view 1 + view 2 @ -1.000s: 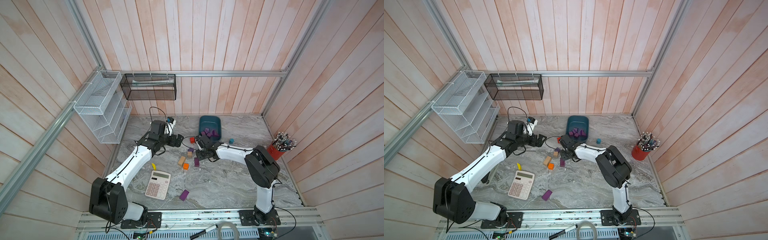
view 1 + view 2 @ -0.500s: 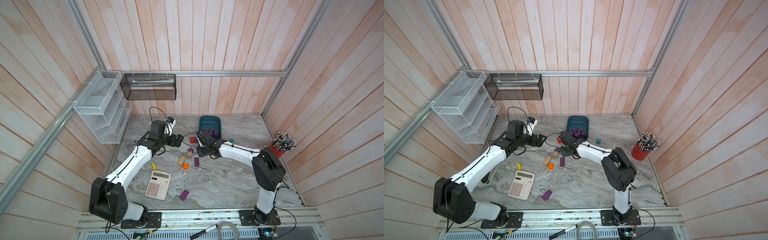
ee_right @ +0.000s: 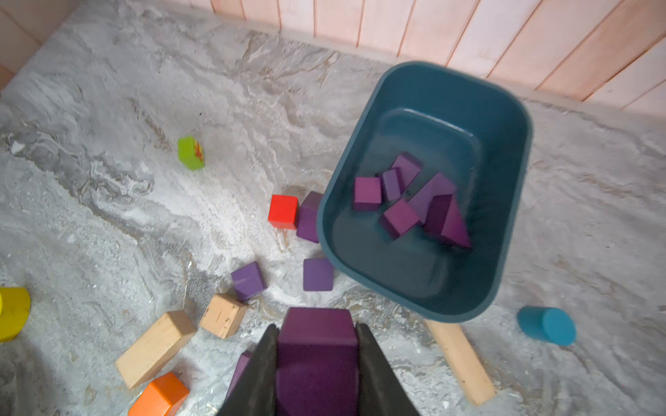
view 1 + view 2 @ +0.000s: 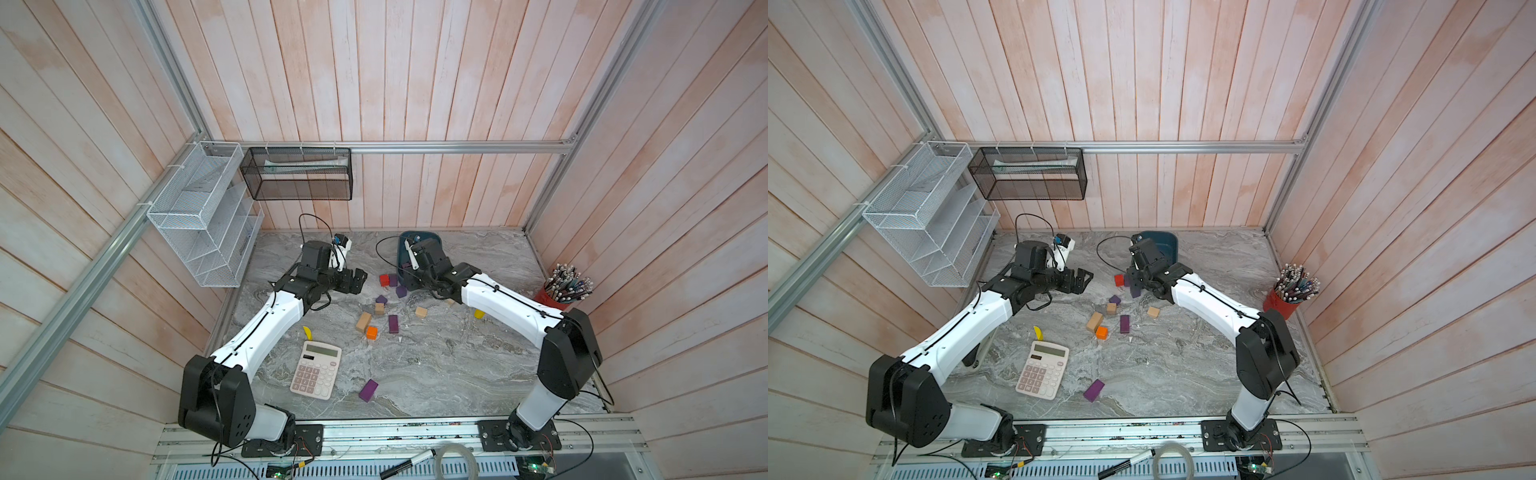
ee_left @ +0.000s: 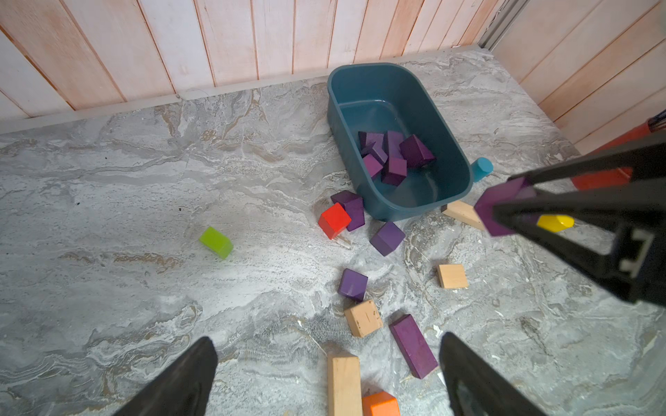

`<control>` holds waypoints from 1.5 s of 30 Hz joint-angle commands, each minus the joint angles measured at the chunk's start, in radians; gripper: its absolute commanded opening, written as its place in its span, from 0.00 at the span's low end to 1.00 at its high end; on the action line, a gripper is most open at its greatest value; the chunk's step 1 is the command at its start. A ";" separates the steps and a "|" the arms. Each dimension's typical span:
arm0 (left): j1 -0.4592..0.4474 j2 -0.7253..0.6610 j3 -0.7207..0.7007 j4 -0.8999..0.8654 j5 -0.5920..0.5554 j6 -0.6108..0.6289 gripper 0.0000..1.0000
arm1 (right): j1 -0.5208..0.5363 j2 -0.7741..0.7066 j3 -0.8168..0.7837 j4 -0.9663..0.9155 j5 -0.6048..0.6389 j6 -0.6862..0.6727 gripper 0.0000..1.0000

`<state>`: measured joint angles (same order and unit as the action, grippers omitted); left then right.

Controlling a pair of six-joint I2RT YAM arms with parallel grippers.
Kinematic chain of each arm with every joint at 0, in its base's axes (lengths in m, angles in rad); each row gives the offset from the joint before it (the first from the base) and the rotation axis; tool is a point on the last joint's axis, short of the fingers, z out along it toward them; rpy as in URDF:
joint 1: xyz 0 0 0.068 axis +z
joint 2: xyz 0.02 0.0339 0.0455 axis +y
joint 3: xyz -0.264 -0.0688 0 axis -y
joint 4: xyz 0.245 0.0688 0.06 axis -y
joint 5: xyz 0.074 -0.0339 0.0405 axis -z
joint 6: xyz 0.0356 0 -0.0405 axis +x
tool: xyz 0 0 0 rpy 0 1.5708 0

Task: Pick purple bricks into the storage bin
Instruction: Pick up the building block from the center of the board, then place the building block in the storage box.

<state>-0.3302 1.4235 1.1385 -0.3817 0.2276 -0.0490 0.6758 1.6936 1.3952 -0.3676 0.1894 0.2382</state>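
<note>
- Right claw (image 3: pixel 317 363) pinches a house-shaped purple brick (image 3: pixel 317 345) between its fingers, held above the counter (image 5: pixel 144 180) just short of the storage bin (image 3: pixel 511 119)'s near rim. Not over the opening yet, judging by the right wrist view.
- Left claw (image 5: pixel 324 378) is spread wide and empty, hovering over the loose blocks, well clear of the bin.
- Done: a pile of purple bricks (image 5: pixel 393 155) already lies in the bin, roughly six or seven; exact count is hard since they overlap.
- Left on the counter, purple:
  - one (image 5: pixel 351 212) touching the bin's outer wall, with the red cube (image 5: pixel 333 220) against it
  - a cube (image 5: pixel 387 237) just beside the bin's near corner
  - a small piece (image 5: pixel 352 284) next to a tan block (image 5: pixel 363 317)
  - a long bar (image 5: pixel 413 345) lying flat near the orange block (image 5: pixel 380 403)
  - a far one (image 4: pixel 368 390) by the calculator (image 4: pixel 316 369), well apart from the rest
- So one in transit, five still to pick. I'd call it a bit past halfway.
- Tan, red, orange, green (image 5: pixel 216 242), yellow and the blue cylinder (image 3: pixel 547 326) are distractors and stay out.
- Watch item: the brick wedged between bin wall and red cube offers little room for the claw; it may shove the bin or drag the red one.
</note>
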 commanded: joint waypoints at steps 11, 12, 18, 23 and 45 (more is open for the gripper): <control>-0.036 0.023 0.017 -0.015 -0.003 -0.002 0.97 | -0.204 0.131 0.142 0.061 -0.081 -0.017 0.23; -0.036 0.023 0.020 -0.017 -0.003 -0.002 0.97 | -0.214 0.147 0.158 0.063 -0.087 -0.015 0.23; -0.050 0.014 0.017 -0.019 -0.011 0.001 0.97 | -0.253 0.261 0.252 0.069 -0.106 -0.002 0.23; -0.068 0.012 0.015 -0.009 0.015 -0.008 0.97 | -0.271 0.338 0.320 0.088 -0.093 0.008 0.23; -0.089 -0.014 0.013 -0.017 -0.036 0.014 0.97 | -0.303 0.621 0.617 0.010 -0.064 -0.013 0.23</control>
<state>-0.4152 1.4303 1.1385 -0.3897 0.2104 -0.0479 0.3882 2.2906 1.9648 -0.3325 0.1074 0.2337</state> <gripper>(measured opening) 0.970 0.330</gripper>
